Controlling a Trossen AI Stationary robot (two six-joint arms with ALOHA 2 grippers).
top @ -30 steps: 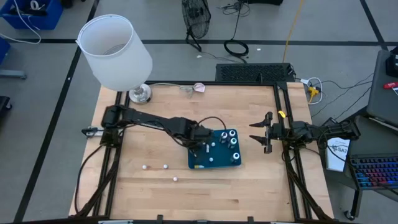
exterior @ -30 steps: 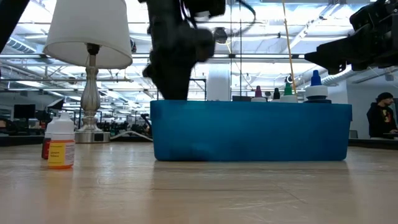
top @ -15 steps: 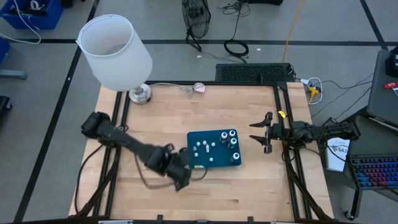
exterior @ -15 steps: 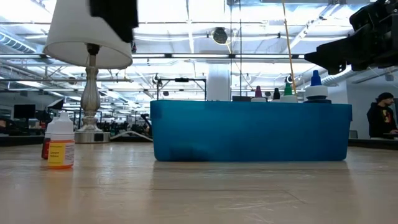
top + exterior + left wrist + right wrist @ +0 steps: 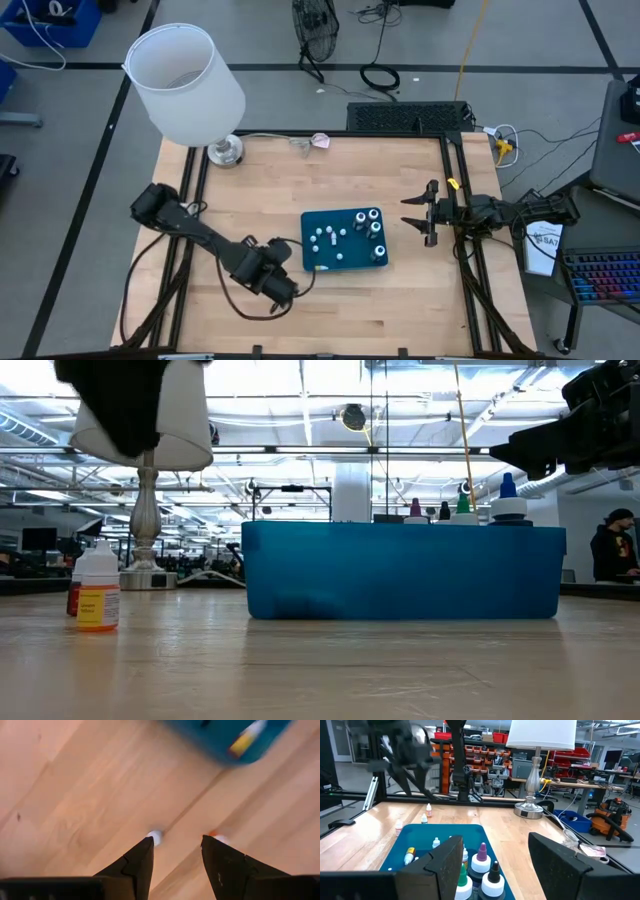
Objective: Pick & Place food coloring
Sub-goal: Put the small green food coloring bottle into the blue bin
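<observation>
The teal-blue tray (image 5: 311,262) lies mid-table and holds several food coloring bottles (image 5: 375,226), upright with white or coloured caps. More small food coloring bottles stand loose on the wood to the tray's near left: a white-capped one (image 5: 156,836) and an orange-tipped one (image 5: 218,838) show just past my left fingertips. My left gripper (image 5: 175,844) hangs open above them, pointing down, with nothing between its fingers. In the low view an orange-labelled bottle (image 5: 97,596) stands on its base. My right gripper (image 5: 424,212) waits open at the table's right edge.
A lamp with a white shade (image 5: 185,85) stands on its silver base (image 5: 224,151) at the far left corner. Bare wood stretches along the near edge (image 5: 400,310). Dark frame rails run along both sides of the table.
My left gripper has left the spot over the tray's left part and swung toward the table's near left, rolling as it went. It now hangs over the loose bottles. Most of the move came early; it has slowed since. Its finger gap looks unchanged.
</observation>
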